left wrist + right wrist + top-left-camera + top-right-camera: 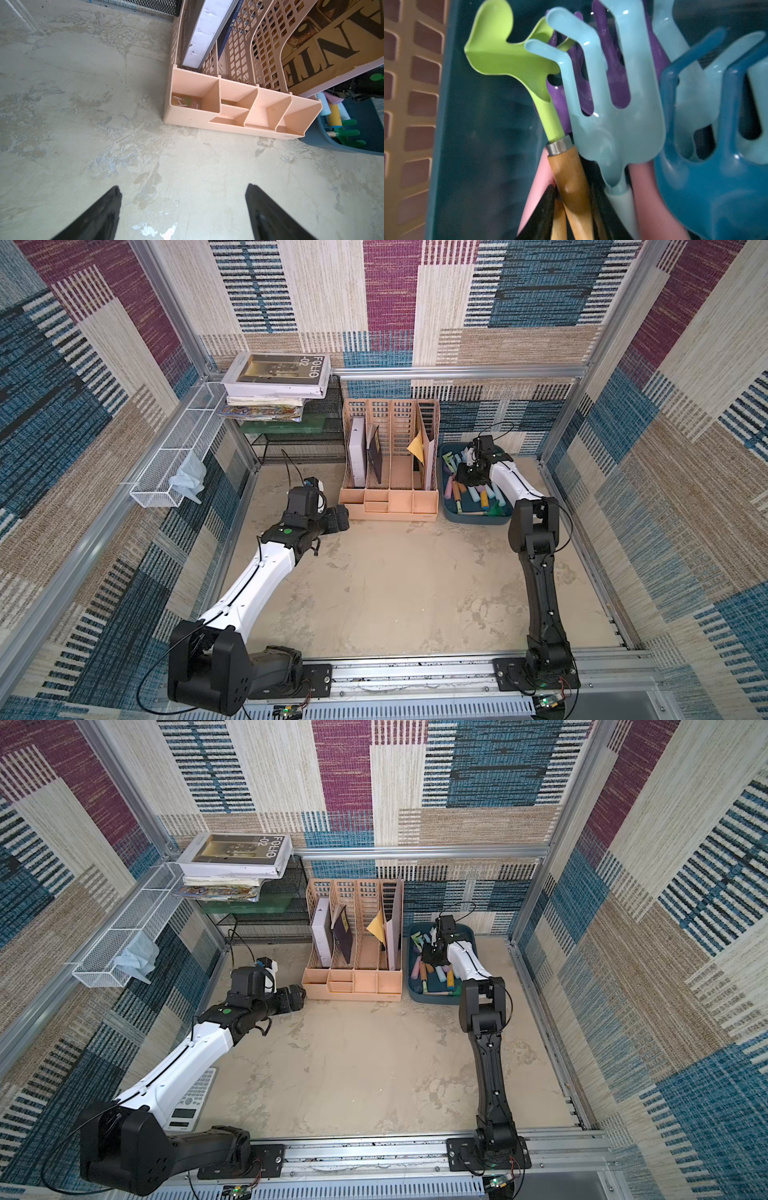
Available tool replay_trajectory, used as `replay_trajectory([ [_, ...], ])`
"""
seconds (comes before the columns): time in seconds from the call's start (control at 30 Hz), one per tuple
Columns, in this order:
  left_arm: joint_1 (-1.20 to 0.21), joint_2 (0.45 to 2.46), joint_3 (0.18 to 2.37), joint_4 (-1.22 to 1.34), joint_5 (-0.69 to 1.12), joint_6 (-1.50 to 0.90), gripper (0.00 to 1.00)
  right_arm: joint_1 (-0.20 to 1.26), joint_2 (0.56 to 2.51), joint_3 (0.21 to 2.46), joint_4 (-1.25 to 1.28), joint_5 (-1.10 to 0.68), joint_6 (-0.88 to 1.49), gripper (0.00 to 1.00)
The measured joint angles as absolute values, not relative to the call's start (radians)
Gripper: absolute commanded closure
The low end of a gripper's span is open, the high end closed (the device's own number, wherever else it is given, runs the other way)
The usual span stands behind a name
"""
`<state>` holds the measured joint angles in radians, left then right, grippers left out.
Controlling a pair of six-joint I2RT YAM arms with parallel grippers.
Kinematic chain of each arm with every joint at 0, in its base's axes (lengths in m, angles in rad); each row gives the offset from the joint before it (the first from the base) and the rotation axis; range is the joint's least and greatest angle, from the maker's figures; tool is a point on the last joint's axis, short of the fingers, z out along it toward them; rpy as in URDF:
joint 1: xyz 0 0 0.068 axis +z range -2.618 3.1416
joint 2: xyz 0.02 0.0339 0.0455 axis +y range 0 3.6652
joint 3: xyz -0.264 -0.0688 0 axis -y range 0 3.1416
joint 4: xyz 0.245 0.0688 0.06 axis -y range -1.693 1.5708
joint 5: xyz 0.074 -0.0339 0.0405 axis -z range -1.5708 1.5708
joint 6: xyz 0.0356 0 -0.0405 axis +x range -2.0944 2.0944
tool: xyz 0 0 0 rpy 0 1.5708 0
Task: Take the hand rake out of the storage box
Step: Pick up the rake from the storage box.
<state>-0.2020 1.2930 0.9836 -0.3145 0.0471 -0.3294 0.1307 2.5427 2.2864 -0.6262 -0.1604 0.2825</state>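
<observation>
The right gripper (573, 197) reaches down into the dark teal storage box (473, 517), its jaws narrowed around the wooden handle of a lime-green hand rake (508, 56). The rake sits inside the box near the wall closest to the peach file organizer (388, 497). Its green head leans against a pale blue rake (612, 124), with a purple tool (618, 89) behind and a darker blue rake (716, 197) alongside. Across the sandy worktop (395, 585), the left gripper (182, 187) hovers low near the organizer's front corner, jaws spread wide and holding nothing.
</observation>
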Motion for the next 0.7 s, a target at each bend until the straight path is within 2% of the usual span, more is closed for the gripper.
replay_trajectory([
  [0.07, -0.202, 1.299, 0.987, -0.316, 0.047, -0.329, 0.05, 0.131, 2.554, 2.296, -0.626, -0.167, 0.28, 0.62],
  [0.27, -0.202, 1.31, 0.995, -0.321, 0.045, -0.329, 0.06, 0.126, 2.59, 2.326, -0.619, -0.202, 0.271, 0.63],
  [0.5, -0.202, 1.311, 1.0, -0.325, 0.044, -0.329, 0.06, 0.119, 2.59, 2.329, -0.612, -0.263, 0.262, 0.84],
  [0.7, -0.202, 1.311, 1.003, -0.332, 0.041, -0.329, 0.07, 0.129, 2.513, 2.312, -0.672, -0.265, 0.274, 0.87],
])
